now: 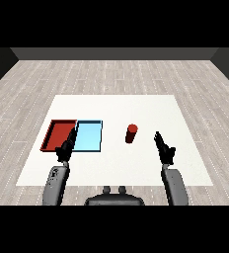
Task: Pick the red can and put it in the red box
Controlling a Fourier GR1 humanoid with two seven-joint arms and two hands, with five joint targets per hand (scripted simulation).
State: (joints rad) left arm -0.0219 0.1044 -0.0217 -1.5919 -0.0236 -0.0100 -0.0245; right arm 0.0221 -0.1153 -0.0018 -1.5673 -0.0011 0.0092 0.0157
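A red can (131, 133) stands upright on the white table (116, 106), right of the two trays. The red tray (57, 134) lies at the left with the light blue tray (89, 136) touching its right side. My right hand (164, 148) hovers to the right of the can and a little nearer to me, fingers straight, apart from the can. Over the seam between the two trays, at their near edge, my left hand (67, 147) rests open and holds nothing.
Both grey forearms (56, 184) (174, 186) come in from the lower corners. The table's near edge (116, 185) runs beneath them. Grey wood floor surrounds the table.
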